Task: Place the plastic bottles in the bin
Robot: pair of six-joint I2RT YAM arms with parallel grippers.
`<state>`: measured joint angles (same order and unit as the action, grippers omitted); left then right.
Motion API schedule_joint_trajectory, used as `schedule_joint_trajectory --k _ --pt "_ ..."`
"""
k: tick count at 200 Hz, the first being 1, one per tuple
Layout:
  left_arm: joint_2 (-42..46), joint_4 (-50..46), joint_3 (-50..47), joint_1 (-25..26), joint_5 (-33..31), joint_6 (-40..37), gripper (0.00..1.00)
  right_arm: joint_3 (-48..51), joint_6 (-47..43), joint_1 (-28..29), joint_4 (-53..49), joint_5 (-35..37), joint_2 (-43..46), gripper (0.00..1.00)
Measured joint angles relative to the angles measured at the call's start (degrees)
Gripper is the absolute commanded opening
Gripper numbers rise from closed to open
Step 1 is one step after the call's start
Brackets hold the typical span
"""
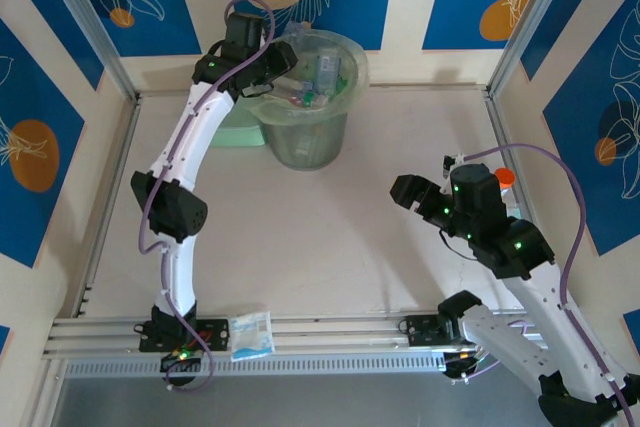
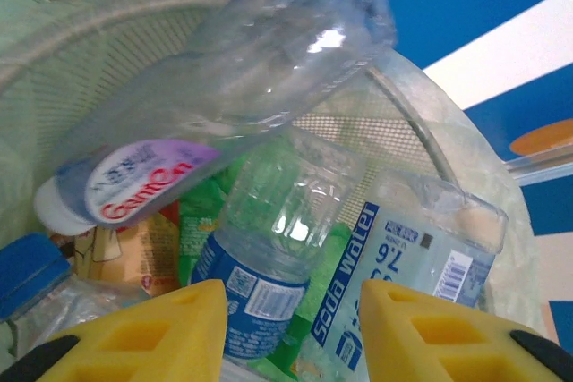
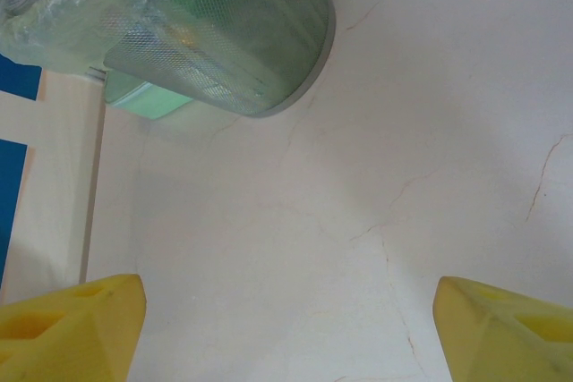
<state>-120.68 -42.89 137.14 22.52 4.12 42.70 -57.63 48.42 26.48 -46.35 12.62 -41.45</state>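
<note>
Bin [image 1: 312, 143] pale green; bottles [image 2: 269, 221] clear, blue-labelled; left gripper [image 2: 291, 301] yellow.

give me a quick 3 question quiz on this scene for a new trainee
1. True or false: the right gripper is shut on a bottle.
2. Pick one. The left gripper is: A) above the open bin, B) resting on the table, C) inside the flat green box.
3. Fill the gap: the topmost clear bottle in the bin has a ___ cap.

Key: 1 false, its fingers are wide apart over bare table. 2 A. 3 white.
</note>
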Motion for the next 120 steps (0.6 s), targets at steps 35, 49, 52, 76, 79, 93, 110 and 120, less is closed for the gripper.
schedule_joint_trajectory --k 35,49,52,76,79,93,110,120 --pt "1.5 0.0 -1.2 0.0 0.4 -1.3 0.54 0.0 -0.3 0.0 0.0 0.0 -0.3 0.84" --pt "3.1 -0.1 -1.8 0.0 0.4 -1.7 0.56 -0.2 -0.5 0.0 0.0 0.0 -0.5 0.84" --pt "3.5 -0.1 -1.9 0.1 0.4 -1.7 0.57 -0.2 -0.6 0.0 0.0 0.0 -0.5 0.84" --pt "8.6 -0.2 -2.6 0.3 0.3 -4.3 0.61 -1.3 -1.6 0.0 -0.1 0.4 -0.8 0.86" --pt "9.4 -0.2 -2.9 0.3 0.3 -4.3 0.62 -1.5 -1.8 0.0 -0.1 0.6 -0.8 0.87" --pt "14.9 0.4 -5.9 0.6 0.3 -6.9 0.68 -2.6 -2.7 0.0 -0.3 1.7 -0.7 0.89" --pt "25.6 3.8 -16.6 1.2 0.4 -11.0 0.80 -3.5 -4.2 0.0 -0.4 4.0 -0.6 0.94" --pt "33.1 6.6 -25.4 1.4 0.2 -13.2 0.91 -3.5 -5.8 0.0 -0.3 5.5 -0.2 0.99"
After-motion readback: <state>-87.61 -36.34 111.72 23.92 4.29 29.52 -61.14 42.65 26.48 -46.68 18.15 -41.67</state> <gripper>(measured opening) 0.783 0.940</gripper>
